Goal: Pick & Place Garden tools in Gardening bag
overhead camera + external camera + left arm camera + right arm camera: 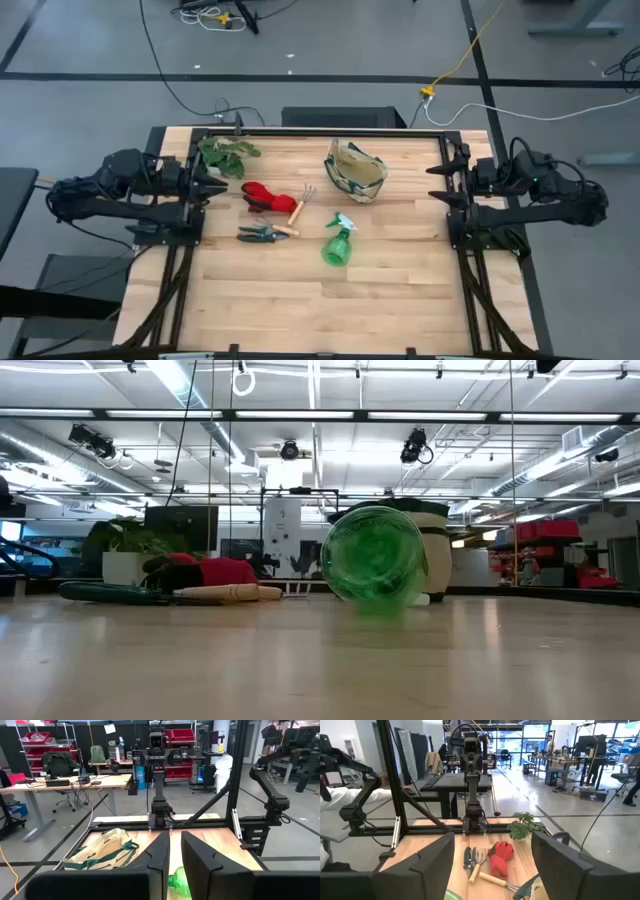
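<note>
The gardening bag (356, 171) sits open-mouthed toward the far right of the table (300, 300), and the tools lie loose beside it on the bare wood: the green spray bottle (339, 243) on its side nearest the bag, the hand rake (300, 206) and red gloves (265, 196) touching one another just left of it, the pruning shears (262, 234) in front of them. Nothing is in the bag yet, so we judge the first pick is still ahead. We would start with the spray bottle, closing across its narrow neck, not its round body, which could roll, then release it well inside the rim so the soft wall does not fold. The left gripper (172, 862) waits at the table's left edge with its fingers nearly pressed together; the right gripper (492, 870) waits at the right edge, spread wide and holding nothing. From table height the bottle hides most of the bag, and we cannot tell whether the rake's tines rest on the gloves. The leafy sprig (226, 155) is not ours to move
</note>
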`<move>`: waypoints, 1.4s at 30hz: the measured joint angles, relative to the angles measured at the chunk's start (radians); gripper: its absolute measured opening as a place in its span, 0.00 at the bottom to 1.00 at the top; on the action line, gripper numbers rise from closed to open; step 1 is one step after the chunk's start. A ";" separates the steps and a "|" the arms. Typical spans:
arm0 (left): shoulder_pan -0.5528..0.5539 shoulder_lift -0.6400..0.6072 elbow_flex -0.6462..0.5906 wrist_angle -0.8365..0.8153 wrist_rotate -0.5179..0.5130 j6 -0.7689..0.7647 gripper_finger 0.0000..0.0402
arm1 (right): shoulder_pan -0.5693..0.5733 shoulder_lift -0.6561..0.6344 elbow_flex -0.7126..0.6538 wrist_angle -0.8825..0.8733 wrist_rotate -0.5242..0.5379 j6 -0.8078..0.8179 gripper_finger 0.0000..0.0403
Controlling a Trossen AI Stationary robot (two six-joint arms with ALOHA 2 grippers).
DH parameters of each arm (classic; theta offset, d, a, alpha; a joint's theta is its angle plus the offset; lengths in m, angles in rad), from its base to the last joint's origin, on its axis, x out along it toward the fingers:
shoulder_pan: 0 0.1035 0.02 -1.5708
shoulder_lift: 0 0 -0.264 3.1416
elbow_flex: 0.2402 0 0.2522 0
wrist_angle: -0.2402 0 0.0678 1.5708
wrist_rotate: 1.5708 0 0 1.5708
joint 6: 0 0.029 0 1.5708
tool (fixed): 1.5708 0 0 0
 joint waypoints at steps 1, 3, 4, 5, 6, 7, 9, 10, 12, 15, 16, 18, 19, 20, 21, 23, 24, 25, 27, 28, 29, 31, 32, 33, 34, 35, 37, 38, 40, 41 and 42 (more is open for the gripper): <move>0.000 0.000 0.000 0.000 0.000 0.000 0.14 | 0.000 0.000 0.000 0.000 0.000 0.000 0.65; 0.000 0.000 0.000 0.000 0.000 0.000 0.14 | 0.000 0.000 0.000 0.000 0.000 0.000 0.65; 0.000 0.000 0.000 0.000 0.000 0.000 0.14 | 0.000 0.000 0.000 0.000 0.000 0.000 0.65; 0.000 0.000 0.000 0.000 0.000 0.000 0.14 | 0.000 0.000 0.000 0.000 0.000 0.000 0.65; 0.000 0.000 0.000 0.000 0.000 0.000 0.14 | 0.000 0.000 0.000 0.000 0.000 0.000 0.65; 0.000 0.000 0.000 0.000 0.000 0.000 0.14 | 0.000 0.000 0.000 0.000 0.000 0.000 0.65; 0.000 0.000 0.000 0.000 0.000 0.000 0.14 | 0.000 0.000 0.000 0.000 0.000 0.000 0.65; 0.000 0.000 0.000 0.000 0.000 0.000 0.14 | 0.000 0.000 0.000 0.000 0.000 0.000 0.65; 0.000 0.000 0.000 0.000 0.000 0.000 0.14 | 0.000 0.000 0.000 0.000 0.000 0.000 0.65; 0.000 0.000 0.000 0.000 0.000 0.000 0.14 | 0.000 0.000 0.000 0.000 0.000 0.000 0.65; 0.000 0.000 0.000 0.000 0.000 0.000 0.14 | 0.000 0.000 0.000 0.000 0.000 0.000 0.65; 0.000 0.000 0.000 0.000 0.000 0.000 0.14 | 0.000 0.000 0.000 0.000 0.000 0.000 0.65; 0.000 0.000 0.000 0.000 0.000 0.000 0.14 | 0.000 0.000 0.000 0.000 0.000 0.000 0.65; 0.000 0.000 0.000 0.000 0.000 0.000 0.14 | 0.000 0.000 0.000 0.000 0.000 0.000 0.65; 0.000 0.000 0.000 0.000 0.000 0.000 0.14 | 0.000 0.000 0.000 0.000 0.000 0.000 0.65; 0.000 0.000 0.000 0.000 0.000 0.000 0.14 | 0.000 0.000 0.000 0.000 0.000 0.000 0.65; 0.000 0.000 0.000 0.000 0.000 0.000 0.14 | 0.000 0.000 0.000 0.000 0.000 0.000 0.65; 0.000 0.000 0.000 0.000 0.000 0.000 0.14 | 0.000 0.000 0.000 0.000 0.000 0.000 0.65; 0.000 0.000 0.000 0.000 0.000 0.000 0.14 | 0.000 0.000 0.000 0.000 0.000 0.000 0.65; 0.000 0.000 0.000 0.000 0.000 0.000 0.14 | 0.000 0.000 0.000 0.000 0.000 0.000 0.65; 0.000 0.000 0.000 0.000 0.000 0.000 0.14 | 0.000 0.000 0.000 0.000 0.000 0.000 0.65; 0.000 0.000 0.000 0.000 0.000 0.000 0.14 | 0.000 0.000 0.000 0.000 0.000 0.000 0.65; 0.000 0.000 0.000 0.000 0.000 0.000 0.14 | 0.000 0.000 0.000 0.000 0.000 0.000 0.65; 0.000 0.000 0.000 0.000 0.000 0.000 0.14 | 0.000 0.000 0.000 0.000 0.000 0.000 0.65; 0.000 0.000 0.000 0.000 0.000 0.000 0.14 | 0.000 0.000 0.000 0.000 0.000 0.000 0.65; 0.000 0.000 0.000 0.000 0.000 0.000 0.14 | 0.000 0.000 0.000 0.000 0.000 0.000 0.65; 0.000 0.000 0.000 0.000 0.000 0.000 0.14 | 0.000 0.000 0.000 0.000 0.000 0.000 0.65; 0.000 0.000 0.000 0.002 0.000 0.000 0.14 | 0.000 0.000 0.000 0.000 0.000 0.000 0.65; 0.000 0.000 0.000 0.015 0.000 0.000 0.14 | 0.000 0.000 0.000 0.000 0.000 0.000 0.65; 0.000 0.000 0.000 0.023 0.000 0.000 0.14 | 0.000 0.000 0.000 0.000 0.000 0.000 0.65; 0.000 0.000 0.000 0.031 0.000 0.000 0.14 | 0.000 0.000 0.000 0.000 0.000 0.000 0.65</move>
